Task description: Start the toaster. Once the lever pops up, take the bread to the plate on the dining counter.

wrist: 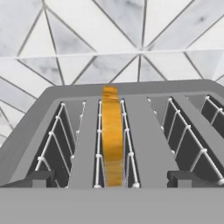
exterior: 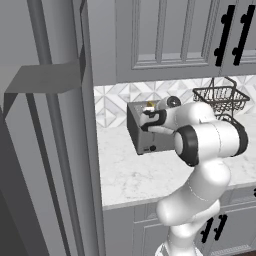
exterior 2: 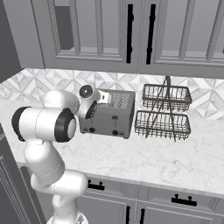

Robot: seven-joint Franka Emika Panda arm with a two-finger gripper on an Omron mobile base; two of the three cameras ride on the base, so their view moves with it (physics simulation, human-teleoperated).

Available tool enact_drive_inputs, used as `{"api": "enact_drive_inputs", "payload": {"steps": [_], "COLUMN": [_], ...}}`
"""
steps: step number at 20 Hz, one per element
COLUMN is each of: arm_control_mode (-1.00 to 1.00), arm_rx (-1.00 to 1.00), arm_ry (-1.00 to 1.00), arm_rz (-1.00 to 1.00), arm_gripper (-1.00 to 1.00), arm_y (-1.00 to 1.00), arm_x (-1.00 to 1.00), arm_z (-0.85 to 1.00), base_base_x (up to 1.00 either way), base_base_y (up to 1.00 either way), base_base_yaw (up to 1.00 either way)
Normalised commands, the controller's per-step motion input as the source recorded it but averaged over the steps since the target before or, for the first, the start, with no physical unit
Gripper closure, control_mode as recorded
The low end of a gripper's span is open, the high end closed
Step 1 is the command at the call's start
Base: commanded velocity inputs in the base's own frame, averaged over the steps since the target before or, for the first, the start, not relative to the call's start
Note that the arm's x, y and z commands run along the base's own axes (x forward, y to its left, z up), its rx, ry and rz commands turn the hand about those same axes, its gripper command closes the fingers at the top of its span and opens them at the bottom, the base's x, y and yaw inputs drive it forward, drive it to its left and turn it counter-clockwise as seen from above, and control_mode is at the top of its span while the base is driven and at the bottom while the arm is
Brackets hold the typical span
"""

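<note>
While my claw [wrist: 112, 179] hangs spread above the toaster [wrist: 153, 144], item: bread [wrist: 112, 135], centre frame, slotted upright; probably light, crumbly; pinch its crust edge gently.

One toaster [exterior 2: 109, 114] with four slots is counted, and one bread [wrist: 112, 135] slice in it. One two-tier wire basket rack [exterior 2: 165, 112] is seen, and two black knobs [exterior 2: 103, 131].

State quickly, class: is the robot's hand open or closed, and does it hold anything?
Hand: open, empty, poised above the golden-crusted bread slice in the grey brushed-metal toaster.
</note>
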Motion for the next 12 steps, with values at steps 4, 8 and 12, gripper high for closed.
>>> {"api": "enact_drive_inputs", "payload": {"steps": [4,8,12], "arm_control_mode": [-1.00,-1.00,-1.00], "arm_rx": [0.00,0.00,0.00], "arm_ry": [0.00,0.00,0.00], "arm_rz": [0.00,0.00,0.00], "arm_gripper": [-1.00,-1.00,-1.00], "arm_y": [0.00,0.00,0.00], "arm_x": [0.13,0.15,0.16], "arm_z": [-0.03,-0.07,-0.14], "base_base_x": [0.00,0.00,0.00], "base_base_y": [0.00,0.00,0.00], "base_base_yaw": [0.00,0.00,0.00]}}
